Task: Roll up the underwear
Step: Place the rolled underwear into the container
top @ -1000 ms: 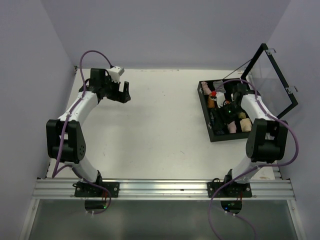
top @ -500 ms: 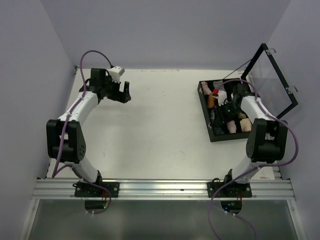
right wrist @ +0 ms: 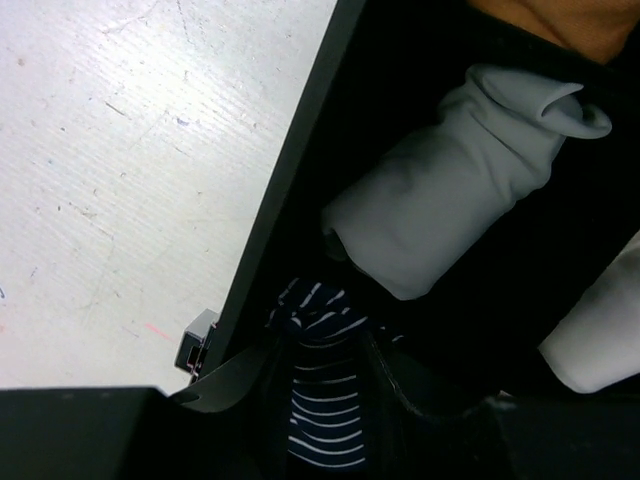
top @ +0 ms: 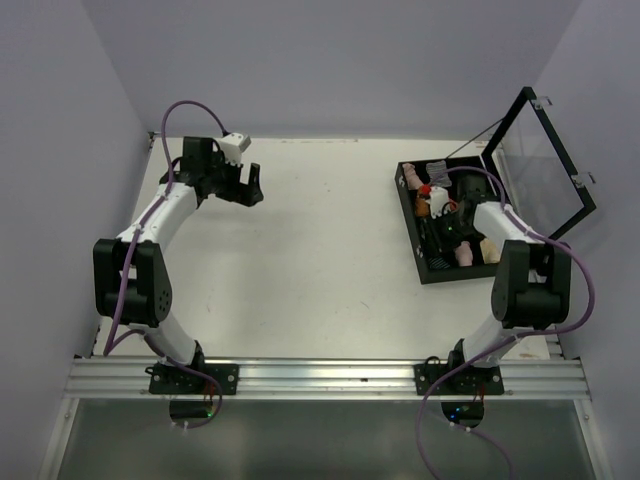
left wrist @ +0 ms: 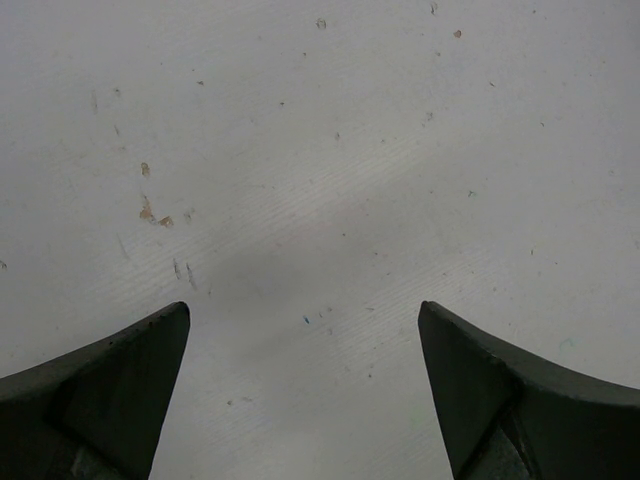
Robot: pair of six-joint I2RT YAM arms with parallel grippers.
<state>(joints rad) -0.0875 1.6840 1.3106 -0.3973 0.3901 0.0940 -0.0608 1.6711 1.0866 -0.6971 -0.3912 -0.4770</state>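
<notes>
The left gripper (left wrist: 303, 320) hangs with its jaws spread wide and nothing between them; under it lies only the bare white desk (top: 300, 260), scuffed and flecked with small marks. Well to its right, the right gripper (right wrist: 320, 350) reaches down into a black box (top: 425, 275) whose clear lid (top: 540, 165) stands open on the far side. Its jaws are pinched on the underwear (right wrist: 320, 400), a navy cloth with thin white stripes, bunched into a ridge between the fingers and sitting just inside the box's left wall. Just beyond the gripper lies a grey roll (right wrist: 440, 215), a white piece (right wrist: 600, 340) is to the gripper's right, and a tan piece (right wrist: 560, 20) lies farther off.
</notes>
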